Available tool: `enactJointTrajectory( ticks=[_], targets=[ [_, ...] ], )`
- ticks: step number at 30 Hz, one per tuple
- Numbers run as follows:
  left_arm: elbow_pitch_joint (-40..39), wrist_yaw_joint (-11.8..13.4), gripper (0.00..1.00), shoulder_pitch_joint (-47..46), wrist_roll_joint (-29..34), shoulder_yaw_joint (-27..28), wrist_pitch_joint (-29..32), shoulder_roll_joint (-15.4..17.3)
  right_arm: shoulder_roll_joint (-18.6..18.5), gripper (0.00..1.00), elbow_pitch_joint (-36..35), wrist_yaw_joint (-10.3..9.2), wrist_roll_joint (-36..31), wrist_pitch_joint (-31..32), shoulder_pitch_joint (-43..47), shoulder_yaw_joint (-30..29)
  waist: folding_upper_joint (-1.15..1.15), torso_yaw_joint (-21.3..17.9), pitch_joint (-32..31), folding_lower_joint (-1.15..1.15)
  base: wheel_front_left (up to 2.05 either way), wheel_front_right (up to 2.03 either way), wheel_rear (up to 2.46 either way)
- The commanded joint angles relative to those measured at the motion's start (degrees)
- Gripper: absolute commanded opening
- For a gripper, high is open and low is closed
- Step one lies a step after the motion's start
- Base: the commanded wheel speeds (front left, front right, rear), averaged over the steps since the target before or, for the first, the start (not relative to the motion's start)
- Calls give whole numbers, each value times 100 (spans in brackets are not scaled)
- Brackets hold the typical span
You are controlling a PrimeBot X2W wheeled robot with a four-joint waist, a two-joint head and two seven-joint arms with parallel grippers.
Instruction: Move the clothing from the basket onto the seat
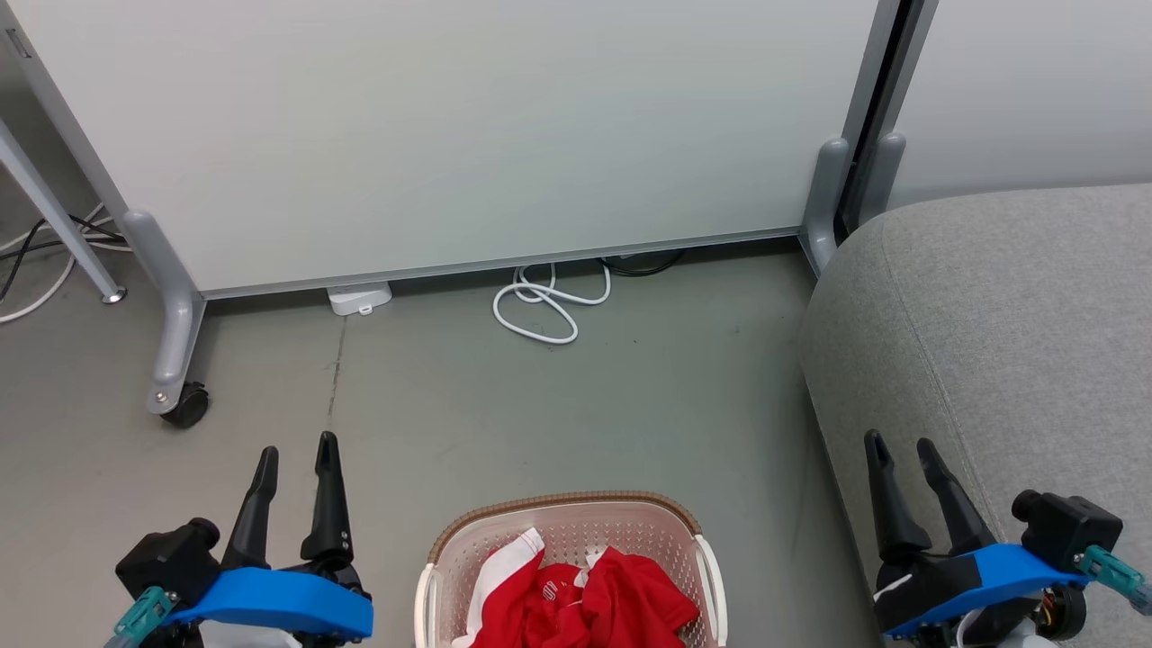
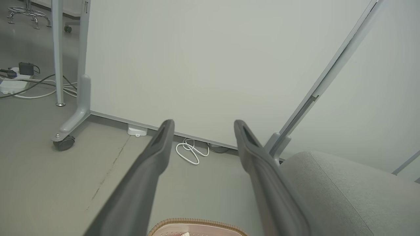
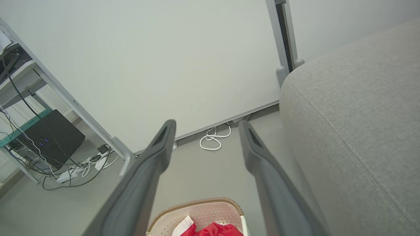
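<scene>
Starting at my far left, there's a tangle of cables point(image 1: 36, 261) on the grey floor point(image 1: 558, 414) next to a thin metal leg point(image 1: 54, 216). Just right of that is the partition panel point(image 1: 468, 126), with its grey foot riding on a black caster point(image 1: 186, 405).

My left gripper point(image 1: 297, 445) hangs over bare floor at the lower left. Its fingers are spread apart in a released pose and point up toward the panel. Through my left wrist camera you can see the gap between the two fingers plainly, with floor and panel behind it.

A bit further right, a small white box point(image 1: 360, 297) sits against the bottom edge of the panel, and past it there's a coiled white cord point(image 1: 540, 310) on the floor.

Bottom centre is the basket point(image 1: 567, 498), cream with a brown rim, standing on the floor between my two arms. The clothing point(image 1: 594, 603) is bunched up inside it, red with a white bit poking out on the left. Neither of my grippers is touching the basket or the fabric.

My right gripper point(image 1: 898, 441) is at the lower right, and its fingers are parted and released too. From my head camera it sits in front of the near edge of the seat point(image 1: 1008, 342), though I can't tell if it's touching. The seat is the big light grey cushion on the right, just beside the basket, with a seam running along it.
</scene>
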Motion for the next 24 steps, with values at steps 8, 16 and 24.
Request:
enactJointTrajectory(
  ticks=[8, 16, 24],
  targets=[
    [24, -25, 100, -3, 532, -88, -158, 61, -42, 100, -17, 11, -581, -101, -90, 45, 0, -4, -6, 0, 0, 0, 0],
    [159, -35, 100, 10, 780, -111, -247, 43, -43, 100, -3, 12, -933, -149, -82, 84, 0, -8, -18, 0, 0, 0, 0],
    [341, -43, 100, -43, 980, -86, -348, 10, -45, 100, -3, 14, -1339, -196, -82, 98, 0, 2, -16, 0, 0, 0, 0]
  ],
)
